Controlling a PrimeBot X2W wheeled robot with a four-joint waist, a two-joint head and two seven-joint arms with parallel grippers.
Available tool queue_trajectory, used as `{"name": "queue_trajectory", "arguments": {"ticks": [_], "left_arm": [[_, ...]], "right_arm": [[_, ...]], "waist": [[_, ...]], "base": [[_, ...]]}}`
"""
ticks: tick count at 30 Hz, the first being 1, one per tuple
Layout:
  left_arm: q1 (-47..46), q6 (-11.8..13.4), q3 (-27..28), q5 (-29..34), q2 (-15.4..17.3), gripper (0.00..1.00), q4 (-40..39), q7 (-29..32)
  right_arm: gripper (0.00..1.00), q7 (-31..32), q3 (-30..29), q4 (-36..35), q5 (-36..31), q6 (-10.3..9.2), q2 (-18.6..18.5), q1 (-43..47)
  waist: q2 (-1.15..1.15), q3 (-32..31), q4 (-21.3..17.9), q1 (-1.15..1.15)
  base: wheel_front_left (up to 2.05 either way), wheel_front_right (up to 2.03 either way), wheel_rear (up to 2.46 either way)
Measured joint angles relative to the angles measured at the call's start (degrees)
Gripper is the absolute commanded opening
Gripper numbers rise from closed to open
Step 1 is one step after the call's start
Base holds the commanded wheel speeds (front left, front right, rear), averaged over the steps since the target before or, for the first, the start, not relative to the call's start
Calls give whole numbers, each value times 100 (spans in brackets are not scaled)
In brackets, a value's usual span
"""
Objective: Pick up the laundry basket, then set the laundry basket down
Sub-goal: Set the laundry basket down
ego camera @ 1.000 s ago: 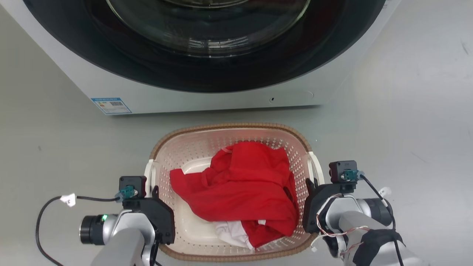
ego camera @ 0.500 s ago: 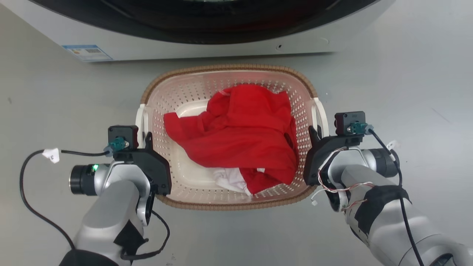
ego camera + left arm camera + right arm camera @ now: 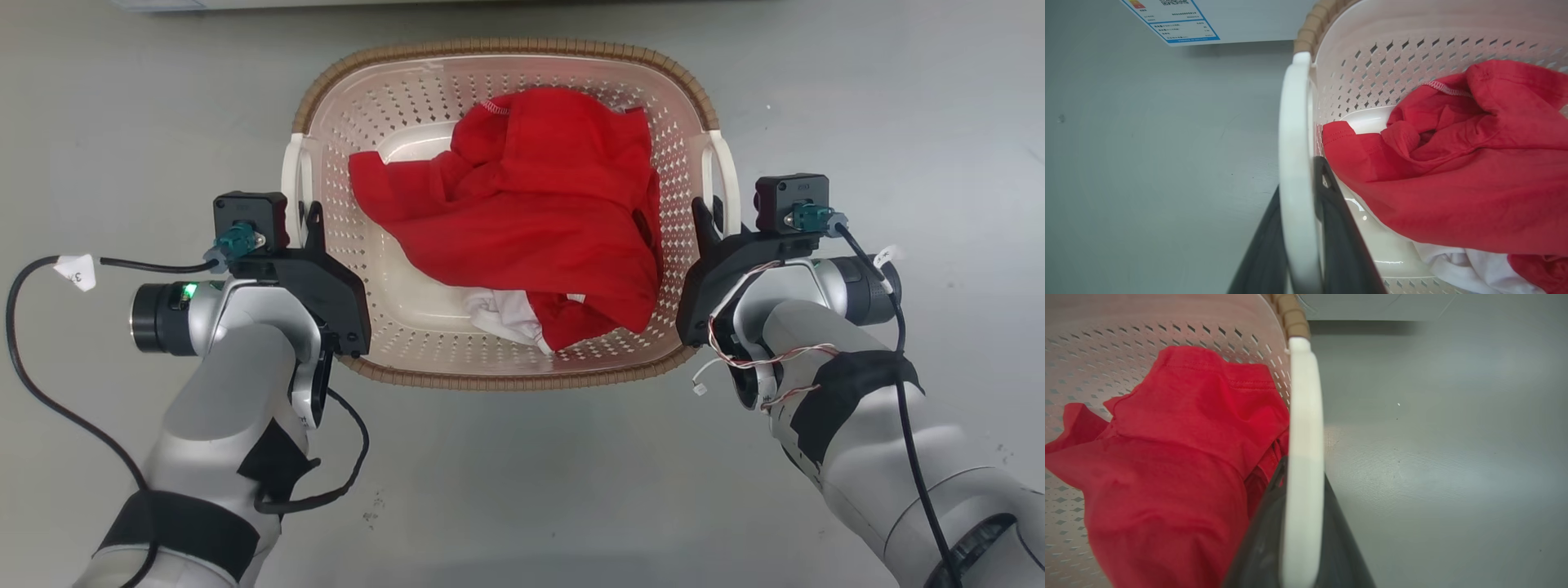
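at the sides of the laundry basket (image 3: 506, 47), its handles (image 3: 288, 175) are pinched by the left gripper (image 3: 304, 214) and right gripper (image 3: 709, 208); lowering seems underway, handle release's needed next.

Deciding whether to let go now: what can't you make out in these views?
- laundry basket underside: head view looks straight down, so contact with the floor is unreadable.
- left gripper fingertips: left wrist view, the white left handle covers one.
- right gripper fingertips: right wrist view, the blurred right handle largely covers them.
- white garment: head view, mostly under the red garment.
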Motion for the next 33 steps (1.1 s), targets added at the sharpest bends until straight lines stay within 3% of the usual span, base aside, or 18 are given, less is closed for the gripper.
{"name": "queue_trajectory", "arguments": {"ticks": [16, 33], "left_arm": [[-349, 0, 27, 43, -19, 0, 171, -205], [-600, 4, 29, 70, -34, 0, 345, -355]], "right_arm": [[0, -172, 58, 27, -52, 0, -10, -299], [0, -366, 122, -49, -97, -2, -52, -431]], "waist": [[-1, 578, 137, -2], [-2, 745, 188, -2]], "base": [[0, 0, 0], [0, 0, 0]]}}
